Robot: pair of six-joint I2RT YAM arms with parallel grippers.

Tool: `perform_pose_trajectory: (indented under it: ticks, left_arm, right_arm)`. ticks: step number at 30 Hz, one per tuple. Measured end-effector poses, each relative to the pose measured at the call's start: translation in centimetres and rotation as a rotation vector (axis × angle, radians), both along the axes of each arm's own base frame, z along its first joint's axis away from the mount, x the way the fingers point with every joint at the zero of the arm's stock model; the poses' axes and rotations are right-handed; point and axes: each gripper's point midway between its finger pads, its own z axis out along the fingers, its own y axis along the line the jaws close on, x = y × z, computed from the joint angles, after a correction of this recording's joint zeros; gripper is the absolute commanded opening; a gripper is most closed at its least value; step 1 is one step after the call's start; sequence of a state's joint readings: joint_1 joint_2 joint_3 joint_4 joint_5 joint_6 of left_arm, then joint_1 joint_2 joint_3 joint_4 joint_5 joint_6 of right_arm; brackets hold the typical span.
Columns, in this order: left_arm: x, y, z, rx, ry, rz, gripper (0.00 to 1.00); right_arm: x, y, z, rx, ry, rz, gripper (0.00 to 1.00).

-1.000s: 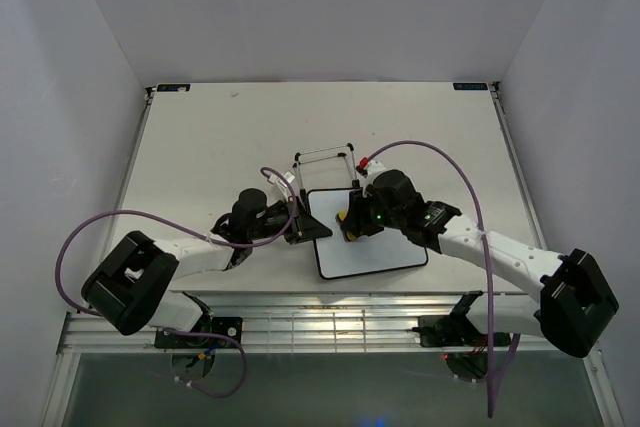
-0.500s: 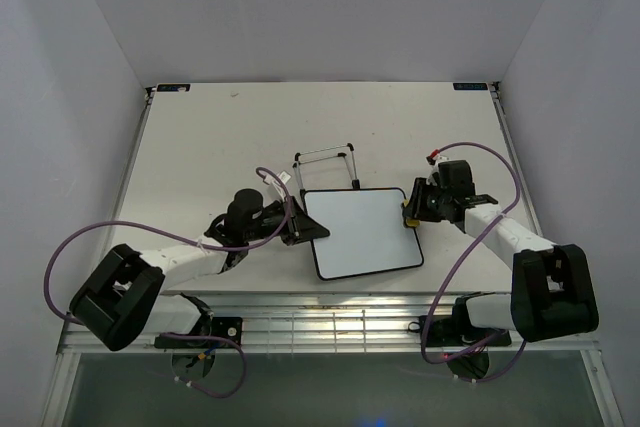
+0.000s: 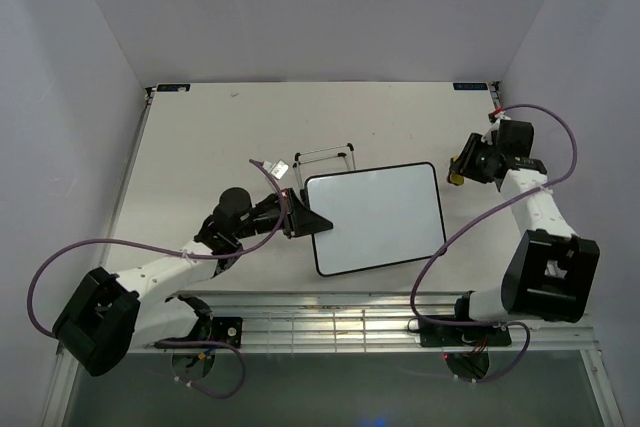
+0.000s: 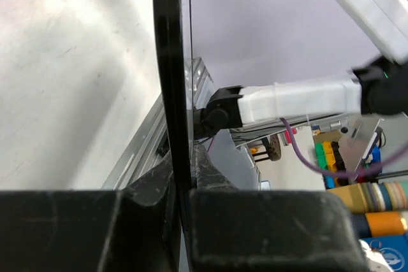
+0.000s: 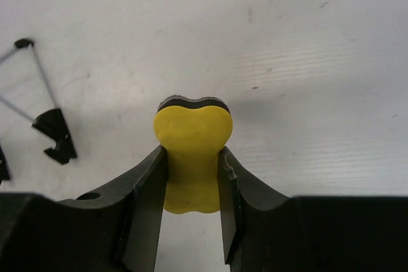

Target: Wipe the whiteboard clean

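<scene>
Left of the right end effector (image 3: 458, 171), clenched on the eraser (image 5: 192, 157), lies the whiteboard (image 3: 375, 217), left end effector (image 3: 308, 221) grasping its edge.

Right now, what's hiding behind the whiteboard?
A wire stand pokes out behind the whiteboard, on the table. Its lower part and the table right behind the board are covered, so I can't see those.

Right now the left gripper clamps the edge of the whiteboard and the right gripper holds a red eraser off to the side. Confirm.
No: the eraser in the right gripper is yellow, not red, as the right wrist view shows. The rest holds: the left gripper clamps the edge of the whiteboard.
</scene>
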State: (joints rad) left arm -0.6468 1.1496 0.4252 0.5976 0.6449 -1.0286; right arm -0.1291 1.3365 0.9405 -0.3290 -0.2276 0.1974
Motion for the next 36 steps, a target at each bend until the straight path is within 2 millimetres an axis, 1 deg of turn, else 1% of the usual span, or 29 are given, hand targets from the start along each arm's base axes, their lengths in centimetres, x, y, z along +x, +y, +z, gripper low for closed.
perform_pose_trajectory:
  ticks: [2,3,6,10,12,13,14,16,17,20,22,23,26,27,28,31,34,36]
  left_arm:
    - [-0.1,-0.1,1.3,-0.023,-0.043,-0.005,0.0]
    - [-0.1,0.0,1.8,-0.031,-0.06,-0.003,0.0]
    - [0.0,0.4,2.5,-0.028,-0.1,0.022,0.0]
    - [0.7,1.3,3.0,0.017,-0.132,0.1,0.0]
    - [1.4,1.9,3.2,0.051,-0.148,0.156,0.0]
    - [1.7,2.3,3.4,0.068,-0.157,0.184,0.0]
    - [2.1,2.6,3.5,0.085,-0.164,0.211,0.0]
    - [3.1,3.2,3.7,0.116,-0.175,0.258,0.0]
    - [3.5,3.5,3.7,0.13,-0.179,0.276,0.0]
    - [4.7,4.3,3.2,0.174,-0.192,0.314,0.0]
    - [5.3,4.6,3.0,0.194,-0.208,0.32,0.0]
    - [5.6,4.8,2.9,0.199,-0.215,0.32,0.0]
    - [6.6,5.2,3.0,0.188,-0.231,0.303,0.0]
    - [7.1,5.5,3.0,0.178,-0.233,0.298,0.0]
    - [7.7,5.8,3.0,0.167,-0.231,0.3,0.0]
    - [9.7,7.2,2.9,0.138,-0.216,0.323,0.0]
    - [11.5,8.2,2.9,0.125,-0.215,0.354,0.0]
    - [11.9,8.2,3.3,0.12,-0.228,0.347,0.0]
  right_arm:
    - [1.6,-1.5,-0.5,-0.02,0.029,-0.043,0.09]
    - [2.4,-2.0,-1.1,-0.03,0.049,-0.056,0.09]
    - [4.1,-2.9,-3.9,-0.048,0.129,-0.08,0.1]
    - [4.8,-3.5,-7.3,-0.066,0.232,-0.095,0.17]
    - [4.9,-3.9,-8.2,-0.079,0.26,-0.1,0.23]
    - [5.0,-4.0,-8.5,-0.083,0.27,-0.101,0.27]
    - [5.0,-4.1,-8.6,-0.087,0.277,-0.102,0.35]
    - [5.1,-4.1,-8.7,-0.09,0.28,-0.1,0.42]
    - [5.0,-4.1,-8.7,-0.09,0.281,-0.099,0.5]
    - [5.0,-3.8,-8.7,-0.095,0.282,-0.09,0.58]
    - [5.0,-3.8,-8.7,-0.098,0.282,-0.087,0.6]
    - [5.0,-3.7,-8.7,-0.099,0.283,-0.085,0.62]
    - [4.9,-3.6,-8.7,-0.098,0.289,-0.083,0.64]
    - [4.8,-3.5,-8.8,-0.098,0.292,-0.081,0.65]
    - [4.7,-3.5,-8.7,-0.098,0.294,-0.079,0.69]
    - [4.7,-3.4,-8.5,-0.1,0.29,-0.077,0.73]
    - [4.6,-3.4,-8.4,-0.105,0.289,-0.081,0.73]
    - [4.3,-3.4,-8.3,-0.104,0.287,-0.084,0.73]
